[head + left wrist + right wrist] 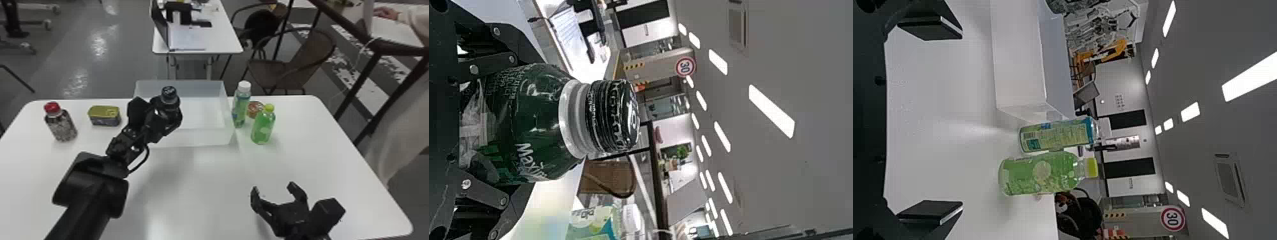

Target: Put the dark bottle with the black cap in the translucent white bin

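In the head view my left gripper (166, 111) is over the left part of the translucent white bin (204, 135), shut on the dark bottle (169, 95), whose black cap points up. The left wrist view has the dark green bottle (534, 120) held between the fingers of my left gripper (494, 127), its black cap beyond a pale neck ring. My right gripper (276, 191) is parked over the front right of the table, fingers wide apart and nothing between them; in the right wrist view that gripper (930, 122) is likewise open.
Right of the bin stand a white-capped bottle (241, 107), a green bottle (263, 127) and a small round tin (255, 109). A red-capped bottle (62, 126) and a yellow-topped can (104, 116) are at the left of the white table (198, 191).
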You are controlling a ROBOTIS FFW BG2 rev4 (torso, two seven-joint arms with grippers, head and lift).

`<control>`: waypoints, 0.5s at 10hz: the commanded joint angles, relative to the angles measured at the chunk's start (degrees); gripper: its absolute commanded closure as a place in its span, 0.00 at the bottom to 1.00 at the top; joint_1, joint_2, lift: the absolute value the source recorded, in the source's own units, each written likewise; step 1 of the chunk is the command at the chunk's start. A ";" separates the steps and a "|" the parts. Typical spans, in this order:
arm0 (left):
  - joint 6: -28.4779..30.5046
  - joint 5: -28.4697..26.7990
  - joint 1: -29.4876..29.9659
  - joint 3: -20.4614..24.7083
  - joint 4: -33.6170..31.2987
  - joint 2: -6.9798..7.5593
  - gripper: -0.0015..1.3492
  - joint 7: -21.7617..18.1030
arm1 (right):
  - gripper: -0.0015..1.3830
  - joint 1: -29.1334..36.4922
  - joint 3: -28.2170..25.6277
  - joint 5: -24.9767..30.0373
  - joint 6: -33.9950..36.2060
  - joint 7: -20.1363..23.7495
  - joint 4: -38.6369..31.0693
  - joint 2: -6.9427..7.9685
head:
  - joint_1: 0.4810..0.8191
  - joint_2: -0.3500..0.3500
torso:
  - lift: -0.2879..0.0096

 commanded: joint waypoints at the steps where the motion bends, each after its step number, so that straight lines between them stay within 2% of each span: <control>1: 1.56 -5.39 -2.12 -0.76 0.85 0.61 0.58 -0.59 | 0.07 -0.09 0.00 0.12 0.00 0.05 0.27 0.35 | 0.63 0.35 | 0.65; 2: 1.83 -6.35 -2.38 -0.59 0.85 0.78 0.55 -0.68 | 0.07 -0.27 0.00 0.12 0.00 0.31 0.45 0.35 | 0.63 0.35 | 0.65; 4: 1.74 -6.53 -1.76 1.87 0.85 0.08 0.38 -0.50 | 0.07 -0.35 0.00 0.12 0.00 0.49 0.63 0.52 | 0.63 0.36 | 0.65; 5: 1.21 -6.53 -1.76 2.40 0.85 0.17 0.30 -0.41 | 0.07 -0.35 0.00 0.03 0.00 0.58 0.71 0.70 | 0.63 0.36 | 0.65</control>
